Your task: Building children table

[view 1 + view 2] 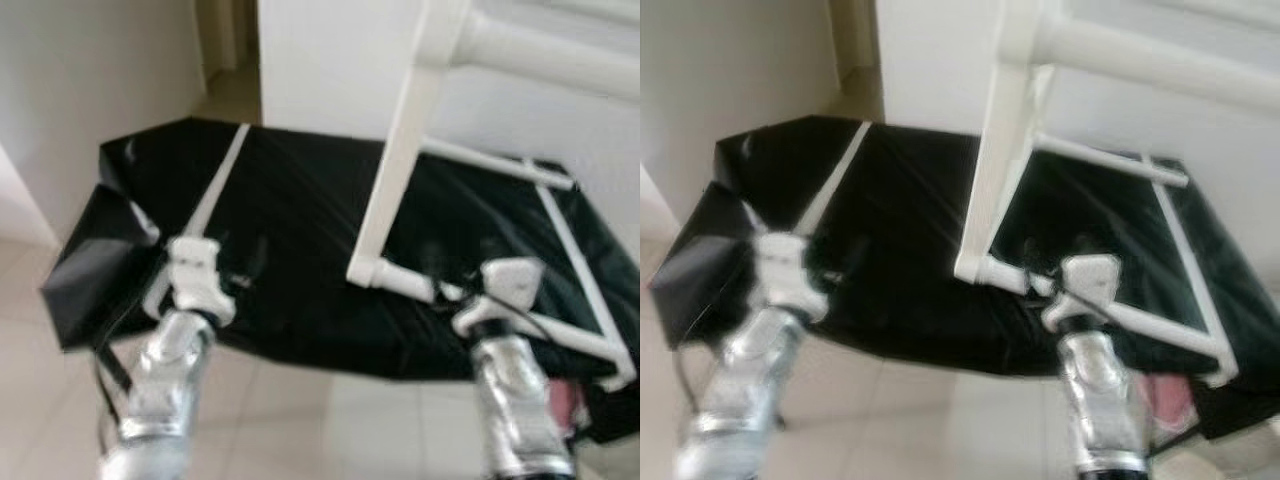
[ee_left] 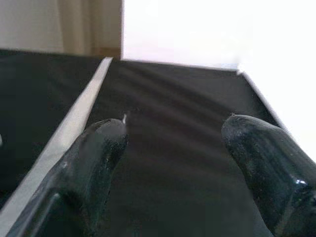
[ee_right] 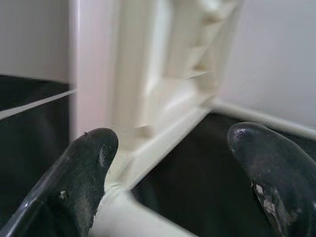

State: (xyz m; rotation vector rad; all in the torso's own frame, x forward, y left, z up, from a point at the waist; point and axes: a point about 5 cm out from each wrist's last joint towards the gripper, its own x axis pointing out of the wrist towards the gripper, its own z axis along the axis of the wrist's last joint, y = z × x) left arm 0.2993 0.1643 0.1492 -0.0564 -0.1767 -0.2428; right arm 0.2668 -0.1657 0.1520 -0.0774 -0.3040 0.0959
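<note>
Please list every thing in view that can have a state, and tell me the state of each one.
white table frame: tilted up on end, its lower corner resting on the black sheet
black sheet: spread over a low surface, draped at the edges
white strip: lying flat on the sheet
left gripper: open, above the sheet, holding nothing
right gripper: open, by the frame's lower corner

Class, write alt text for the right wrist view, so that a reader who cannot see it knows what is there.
Two black fingers of the right gripper, spread apart, frame a white plastic table frame seen close up, its upright part rising from a corner joint. Behind it lies a black covered surface, with a pale wall beyond.
</note>
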